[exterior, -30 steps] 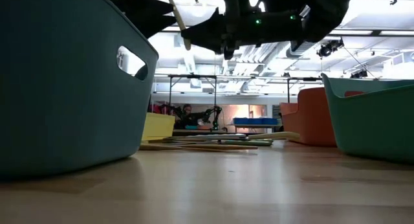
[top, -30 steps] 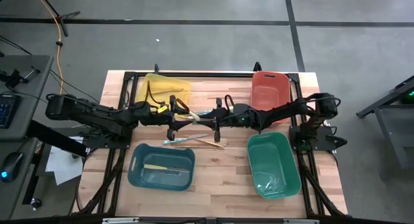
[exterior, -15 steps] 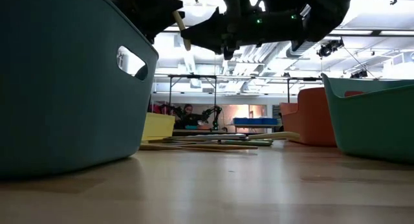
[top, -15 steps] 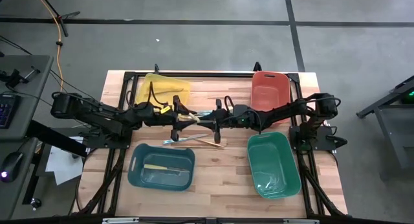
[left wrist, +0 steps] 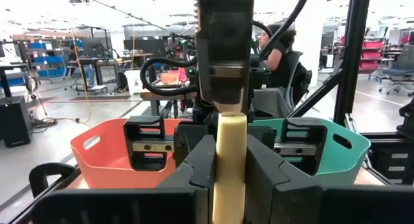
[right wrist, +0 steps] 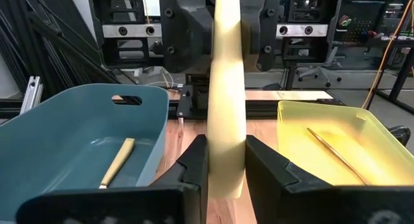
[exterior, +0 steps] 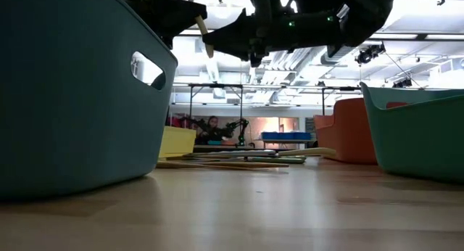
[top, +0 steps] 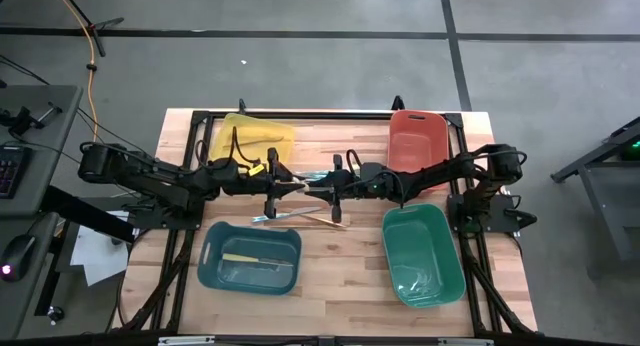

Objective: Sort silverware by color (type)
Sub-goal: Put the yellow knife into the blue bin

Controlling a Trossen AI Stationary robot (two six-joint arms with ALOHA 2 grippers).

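Observation:
A cream-yellow utensil (top: 300, 180) hangs in the air over the middle of the table, between my two grippers, which face each other. My left gripper (top: 287, 183) comes from the table's left and is shut on one end. My right gripper (top: 320, 186) comes from the right and is shut on the other end. In the low view a short cream stretch (exterior: 204, 32) shows between the dark arms. More silverware (top: 300, 218) lies in a loose pile flat on the wood below them. My left gripper pinches the cream utensil (left wrist: 229, 166) between its two fingers, coming level from the table's left, fingers lying along it. The utensil is lifted clear of the table. My right gripper pinches the utensil's other end (right wrist: 226, 130) between its two fingers, coming level from the table's right, also along it. The strip runs straight on into the left gripper's fingers.
Four bins stand around the middle: yellow (top: 256, 136) far left with a thin utensil (right wrist: 337, 154) in it, red (top: 417, 136) far right, blue-teal (top: 250, 276) near left holding a tan utensil (top: 250, 258), green (top: 422, 254) near right. A black frame borders the table.
My left gripper has gone a little toward the table's right edge, up to the right gripper, and has shut on the cream utensil's free end. My right gripper has kept its hold and stayed in place. The utensil stays lifted.

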